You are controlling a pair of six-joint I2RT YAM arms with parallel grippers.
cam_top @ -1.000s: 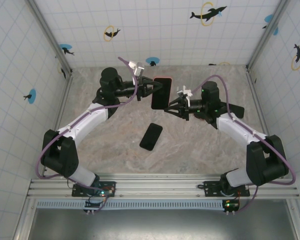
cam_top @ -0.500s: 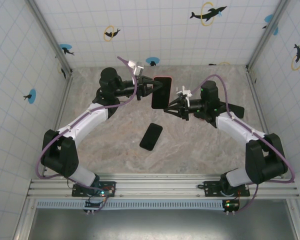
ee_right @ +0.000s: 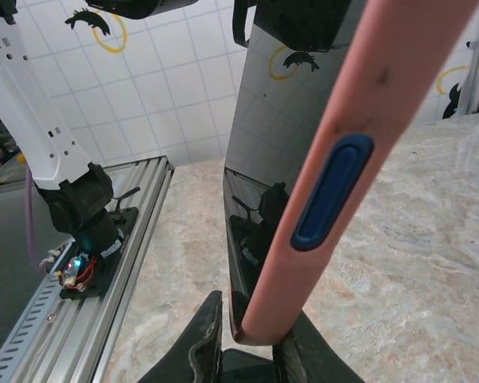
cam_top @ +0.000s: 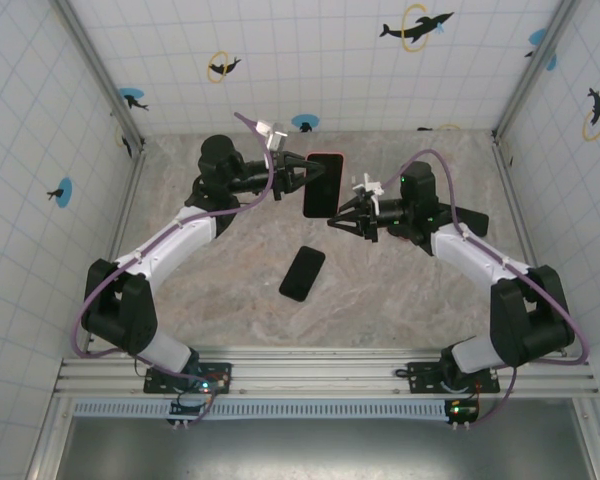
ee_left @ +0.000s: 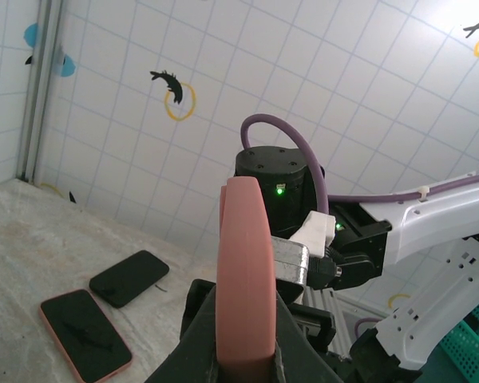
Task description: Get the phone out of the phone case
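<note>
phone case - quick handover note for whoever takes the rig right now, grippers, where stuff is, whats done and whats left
Left gripper: shut on the upper part of the pink phone case, holding it off the table.
Right gripper: partly open around the case's lower end.
Phone: inside the case, dark screen flush with the pink rim.
Loose black phone: flat on the table between the arms, untouched.
Done: case lifted and held by the left arm.
Left: work the phone out of the case, then set both down.
</note>
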